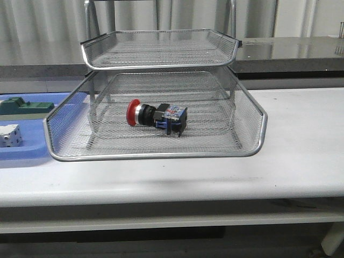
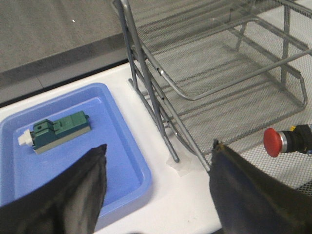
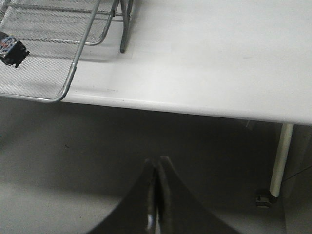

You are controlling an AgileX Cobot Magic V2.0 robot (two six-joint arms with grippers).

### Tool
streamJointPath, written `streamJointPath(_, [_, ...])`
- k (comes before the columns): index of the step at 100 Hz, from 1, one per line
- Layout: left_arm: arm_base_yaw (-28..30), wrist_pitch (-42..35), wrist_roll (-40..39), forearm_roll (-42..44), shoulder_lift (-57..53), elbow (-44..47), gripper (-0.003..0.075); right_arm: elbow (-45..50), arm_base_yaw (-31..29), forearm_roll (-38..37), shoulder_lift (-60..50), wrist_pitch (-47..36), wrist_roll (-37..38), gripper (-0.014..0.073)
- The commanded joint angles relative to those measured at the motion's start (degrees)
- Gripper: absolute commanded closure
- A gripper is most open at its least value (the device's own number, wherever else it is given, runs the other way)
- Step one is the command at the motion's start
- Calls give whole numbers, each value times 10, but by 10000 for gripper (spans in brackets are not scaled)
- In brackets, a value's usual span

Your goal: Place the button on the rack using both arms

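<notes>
okay, biggest thing first: the rack fills the middle of my front view on the white table, its lower tray pulled forward toward me with the upper tray sitting above and further back. just beside it on my left is the blue tray, with a green block and a white dotted cube in it. now the small one, the button, it's lying on its side on the mesh floor of that pulled-out lower tray, roughly centred, nothing touching it. long axis runs across the tray, left to right in the front view, red mushroom head pointing to my left, blue-black contact block to the right. so as i read it the placing is done: button is in the rack and neither arm is on it. what might be left is sliding that tray back in, i'd guess, and parking the arms. left gripper on its wrist view shows fingers spread wide, nothing between them, hovering over the gap between blue tray and rack. right gripper has its fingers pressed together, empty, hanging out past the table's front edge over the floor.
</notes>
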Motion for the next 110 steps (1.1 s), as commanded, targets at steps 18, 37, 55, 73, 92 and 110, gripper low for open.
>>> streamJointPath(18, [1,-162,-10,-12,-142,122,282,-18,-2,-3,2,-33,-1,662])
streamJointPath(37, [1,-171,-12,-12,-232,183,282,-18,-2,-3,2,-33,-1,662])
streamJointPath(55, [1,-172,-12,-12,-298,213,282,-18,-2,-3,2,-33,-1,662])
streamJointPath(73, [11,-172,-12,-12,-340,231,282,-18,-2,-3,2,-33,-1,662])
streamJointPath(92, [61,-172,-12,-12,-351,239,282,-18,-2,-3,2,-33,-1,662])
streamJointPath(110, [121,-173,-12,-12,-351,239,282,-18,-2,-3,2,-33,-1,662])
